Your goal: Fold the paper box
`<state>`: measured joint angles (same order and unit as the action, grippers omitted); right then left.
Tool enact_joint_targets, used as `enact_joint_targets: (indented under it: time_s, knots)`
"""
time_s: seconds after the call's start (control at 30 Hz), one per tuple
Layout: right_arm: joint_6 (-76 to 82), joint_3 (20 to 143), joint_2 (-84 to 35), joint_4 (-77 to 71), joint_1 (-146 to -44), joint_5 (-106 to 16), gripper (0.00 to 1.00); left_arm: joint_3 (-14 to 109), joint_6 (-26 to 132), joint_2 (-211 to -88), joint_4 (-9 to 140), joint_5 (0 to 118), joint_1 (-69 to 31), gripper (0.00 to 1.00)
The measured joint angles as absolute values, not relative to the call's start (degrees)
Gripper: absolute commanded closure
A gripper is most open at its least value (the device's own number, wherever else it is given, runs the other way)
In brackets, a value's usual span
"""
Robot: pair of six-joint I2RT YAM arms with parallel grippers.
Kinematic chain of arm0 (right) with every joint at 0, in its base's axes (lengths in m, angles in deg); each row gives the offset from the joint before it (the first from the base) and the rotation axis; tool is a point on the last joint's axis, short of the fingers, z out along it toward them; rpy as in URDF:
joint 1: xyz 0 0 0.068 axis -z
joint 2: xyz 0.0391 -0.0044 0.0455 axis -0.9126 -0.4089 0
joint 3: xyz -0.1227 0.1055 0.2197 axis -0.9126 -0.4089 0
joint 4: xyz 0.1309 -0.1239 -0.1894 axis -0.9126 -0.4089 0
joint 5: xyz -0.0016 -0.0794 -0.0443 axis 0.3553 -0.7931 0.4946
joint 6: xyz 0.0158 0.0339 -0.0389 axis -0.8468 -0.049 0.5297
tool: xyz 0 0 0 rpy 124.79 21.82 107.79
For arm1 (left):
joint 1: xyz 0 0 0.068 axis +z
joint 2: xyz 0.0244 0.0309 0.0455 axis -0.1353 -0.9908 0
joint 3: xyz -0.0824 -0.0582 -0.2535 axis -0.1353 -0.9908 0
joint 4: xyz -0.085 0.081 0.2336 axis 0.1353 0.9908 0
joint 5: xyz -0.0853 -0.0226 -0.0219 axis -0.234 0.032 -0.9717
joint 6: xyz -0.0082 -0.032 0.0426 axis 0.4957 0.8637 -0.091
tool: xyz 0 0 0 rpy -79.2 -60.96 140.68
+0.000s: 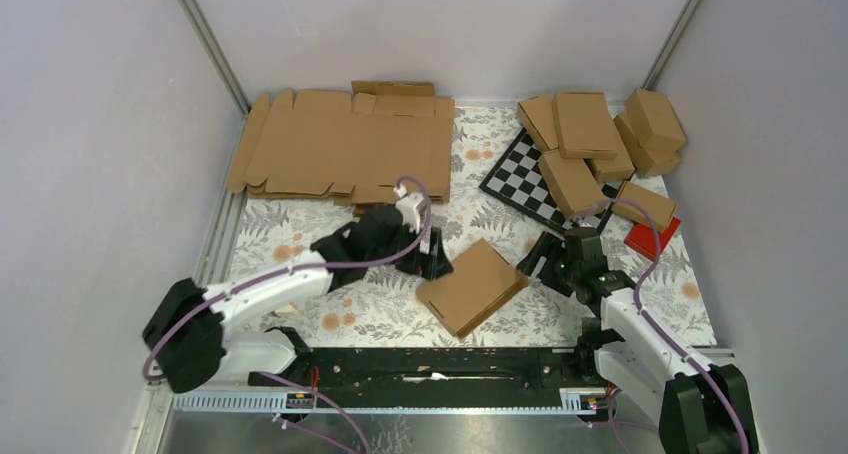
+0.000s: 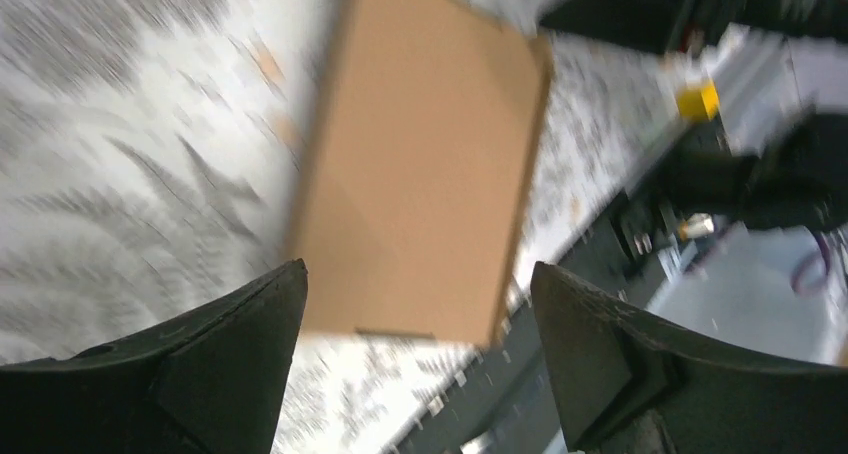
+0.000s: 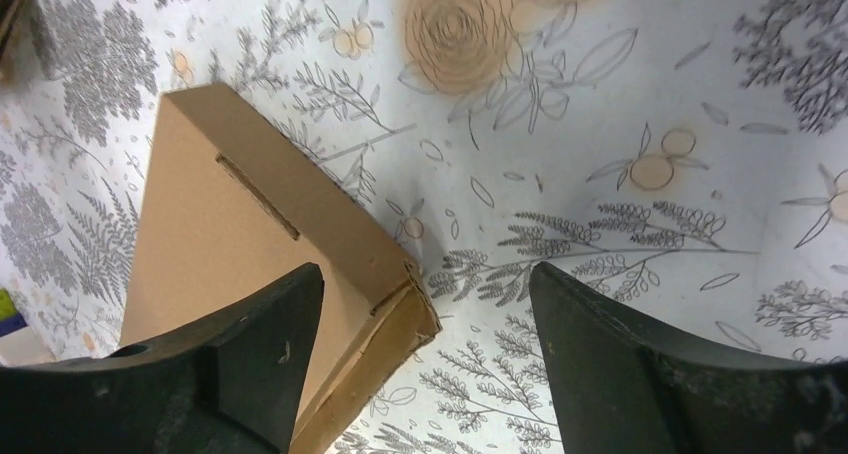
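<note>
We see the box (image 1: 472,286) lying flat and closed. Our left gripper (image 2: 418,272) gapes wide just beside it, and our right gripper (image 3: 428,272) is spread at its opposite corner, holding nothing.

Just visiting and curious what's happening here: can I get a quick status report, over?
Left tool open, right tool open, neither holding anything. Paper box folded shut, lying on the table between them. Nothing blocking it.
</note>
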<state>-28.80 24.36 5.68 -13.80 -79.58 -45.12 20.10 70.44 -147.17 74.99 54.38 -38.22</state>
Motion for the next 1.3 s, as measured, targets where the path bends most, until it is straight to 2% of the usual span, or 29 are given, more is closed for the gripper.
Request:
enact_joint_targets:
  time_s: [0.13, 0.2, 0.27, 0.5, 0.7, 0.97, 1.3]
  knots:
    - [-24.9, 28.2, 3.6, -14.6, -79.6, -46.8, 0.16, 11.9, 79.8, -140.0, 76.3, 56.2, -46.7, 0.13]
    - [-22.5, 31.1, 1.1, -14.5, -79.6, -45.8, 0.17, 8.2, 84.2, -138.5, 76.4, 56.6, -50.0, 0.17]
    - [-20.2, 34.2, -2.3, -14.0, -79.6, -43.5, 0.19, 4.6, 87.9, -136.9, 76.4, 56.7, -50.9, 0.23]
    - [-17.0, 36.8, -13.3, -11.3, -80.3, -32.9, 0.23, -1.0, 94.5, -137.7, 72.2, 56.6, -50.5, 0.27]
    - [-17.8, 36.5, -16.0, -9.2, -87.0, -30.8, 0.24, -3.1, 96.0, -144.0, 61.9, 51.0, -42.2, 0.28]
    - [-21.6, 35.8, -15.7, -6.4, -93.0, -32.0, 0.25, -2.4, 91.7, -145.0, 62.1, 48.4, -30.0, 0.28]
    - [-26.7, 28.2, -1.9, -7.1, -93.6, -31.9, 0.26, 2.8, 86.2, -146.6, 63.5, 48.4, -25.3, 0.28]
